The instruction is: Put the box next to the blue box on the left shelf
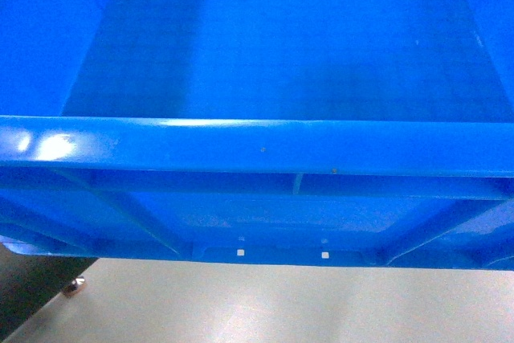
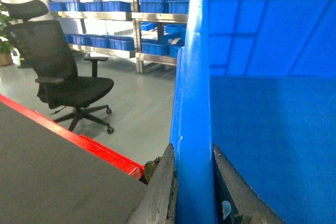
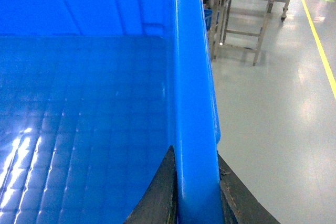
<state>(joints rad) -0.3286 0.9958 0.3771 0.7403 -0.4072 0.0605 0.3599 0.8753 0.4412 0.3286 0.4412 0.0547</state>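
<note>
Head view: blue plastic crate (image 1: 289, 78), large, empty, held up close to the camera and clear of the pale floor (image 1: 265, 303); rolled rim crosses the frame, ribbed outer wall below it, smooth floor inside. Neither gripper shows here.

Left wrist view: left gripper (image 2: 191, 192) clamped on the crate's side rim, one dark finger (image 2: 157, 187) outside the wall, one inside. Beyond: black office chair (image 2: 65, 77), red-edged dark table (image 2: 58, 166), steel shelving (image 2: 136, 19) loaded with blue bins (image 2: 121, 43). Grey, glossy floor.

Right wrist view: right gripper (image 3: 195, 192) clamped likewise on the opposite rim, fingers either side of the wall. Steel trolley (image 3: 244, 3) and a yellow floor line (image 3: 317, 35) beyond.

Handling, as judged: stiff, light for its bulk, but wide and slick-walled; the thick rim is the sound hold, one gripper per side, kept level. Narrow pinches may let it pivot or slip.
</note>
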